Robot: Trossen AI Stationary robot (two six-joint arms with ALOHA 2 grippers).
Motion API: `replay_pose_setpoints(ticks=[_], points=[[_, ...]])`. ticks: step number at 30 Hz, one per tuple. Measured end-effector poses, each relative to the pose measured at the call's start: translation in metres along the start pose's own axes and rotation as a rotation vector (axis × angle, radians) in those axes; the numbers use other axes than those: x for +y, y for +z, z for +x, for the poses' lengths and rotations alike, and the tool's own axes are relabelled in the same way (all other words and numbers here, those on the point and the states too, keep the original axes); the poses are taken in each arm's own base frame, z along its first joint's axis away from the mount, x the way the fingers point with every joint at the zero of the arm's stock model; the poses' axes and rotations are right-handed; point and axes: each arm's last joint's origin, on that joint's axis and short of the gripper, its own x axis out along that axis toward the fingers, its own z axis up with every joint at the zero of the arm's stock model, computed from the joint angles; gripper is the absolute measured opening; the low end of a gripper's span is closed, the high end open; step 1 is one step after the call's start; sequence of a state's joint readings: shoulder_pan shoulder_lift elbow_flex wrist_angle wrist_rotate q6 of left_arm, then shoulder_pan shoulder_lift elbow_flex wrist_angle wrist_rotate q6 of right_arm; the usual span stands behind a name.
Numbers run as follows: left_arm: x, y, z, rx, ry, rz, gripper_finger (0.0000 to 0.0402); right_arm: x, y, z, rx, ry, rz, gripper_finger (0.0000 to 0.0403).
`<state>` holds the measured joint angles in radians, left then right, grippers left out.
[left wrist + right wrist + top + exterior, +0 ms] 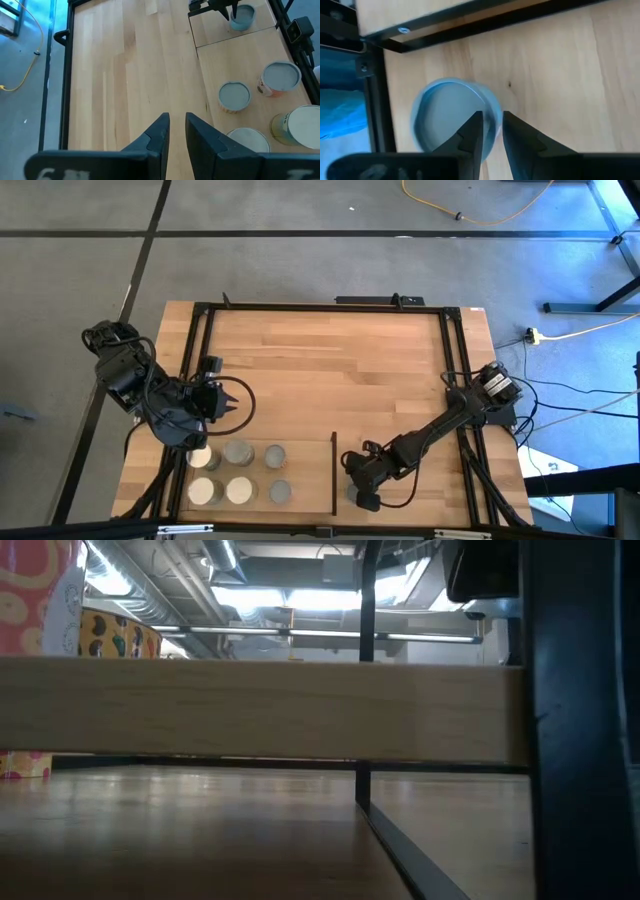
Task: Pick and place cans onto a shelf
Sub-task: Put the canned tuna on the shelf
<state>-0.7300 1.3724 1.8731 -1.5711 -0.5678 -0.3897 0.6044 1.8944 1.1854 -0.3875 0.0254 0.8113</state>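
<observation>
Nearest, just on the right arm's side of the black divider (333, 472), the right claw (362, 498) hangs over the light-wood table top. Its fingers are clenched almost together, gripping nothing. Right under them stands one blue-labelled can (445, 117) with a grey lid, upright on the table top, close beside the divider. On the other side of the divider six more cans (240, 491) stand upright in two rows of three on the raised shelf, grey and cream tops showing. Beyond their far row, farther from the divider, the left claw (228, 402) hovers over bare wood, its fingers also drawn nearly closed and empty
</observation>
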Motion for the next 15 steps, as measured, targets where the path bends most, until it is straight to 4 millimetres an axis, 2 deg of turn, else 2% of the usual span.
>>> replay_pose_setpoints(ticks=[6, 12, 15], points=[[0.000, 0.000, 0.000, 0.000, 0.000, 0.000, 0.0055, -0.001, -0.001, 0.012, 0.012, -0.012, -0.001, 0.0076], [0.000, 0.000, 0.000, 0.000, 0.000, 0.000, 0.0055, -0.001, -0.001, 0.013, 0.009, -0.018, 0.002, 0.0075], [0.000, 0.000, 0.000, 0.000, 0.000, 0.000, 0.0055, -0.001, -0.001, 0.014, 0.000, -0.026, 0.035, 0.0052]])
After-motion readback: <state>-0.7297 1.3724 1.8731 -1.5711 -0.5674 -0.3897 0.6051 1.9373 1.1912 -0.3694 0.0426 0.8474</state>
